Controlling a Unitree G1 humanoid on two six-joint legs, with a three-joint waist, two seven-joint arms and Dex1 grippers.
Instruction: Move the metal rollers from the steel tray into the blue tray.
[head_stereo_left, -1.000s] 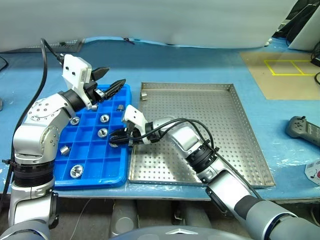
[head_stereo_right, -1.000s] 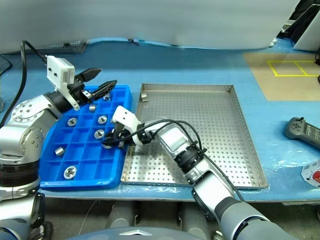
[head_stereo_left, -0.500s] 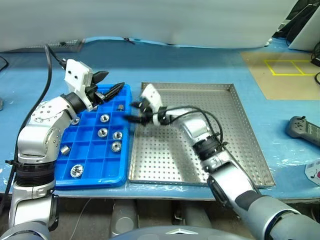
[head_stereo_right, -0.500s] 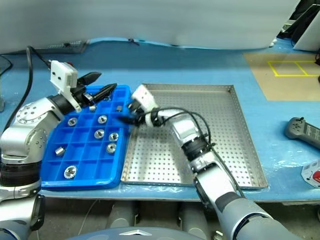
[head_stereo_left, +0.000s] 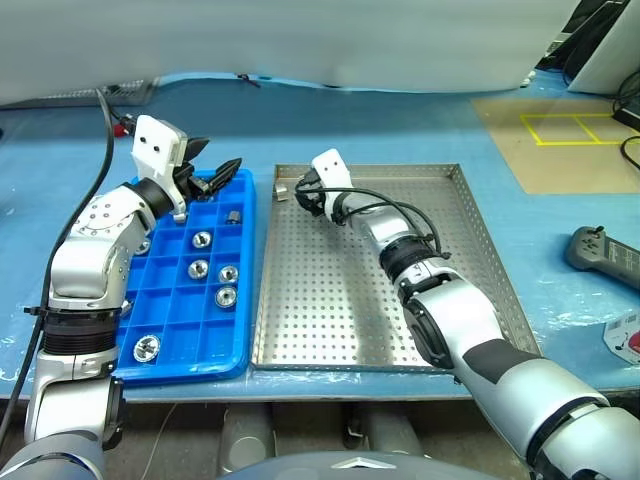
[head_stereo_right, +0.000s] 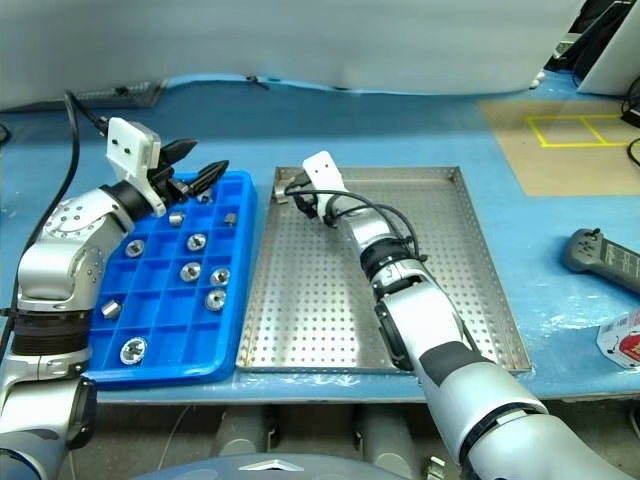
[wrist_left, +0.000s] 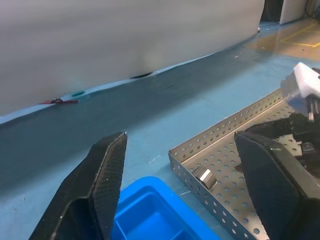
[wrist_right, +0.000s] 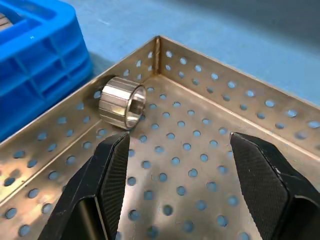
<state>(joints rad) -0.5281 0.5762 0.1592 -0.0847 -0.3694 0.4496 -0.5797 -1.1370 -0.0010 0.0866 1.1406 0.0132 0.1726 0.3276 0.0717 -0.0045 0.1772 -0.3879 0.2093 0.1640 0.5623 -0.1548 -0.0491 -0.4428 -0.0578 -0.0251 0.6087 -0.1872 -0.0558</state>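
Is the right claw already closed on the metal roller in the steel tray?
No, the right claw is open, and the metal roller lies free beside the steel tray corner.

one roller (wrist_right: 122, 102) in the steel tray (head_stereo_left: 470, 290), ten rollers in the blue tray (head_stereo_left: 190, 345).

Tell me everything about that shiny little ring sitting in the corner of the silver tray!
The metal roller is a small, shiny silver ring with ridged sides and a hollow middle. It lies on its side in the far corner of the steel tray, the corner nearest the blue tray, resting on the holed floor against the low wall. The open right gripper sits just short of it, not touching.
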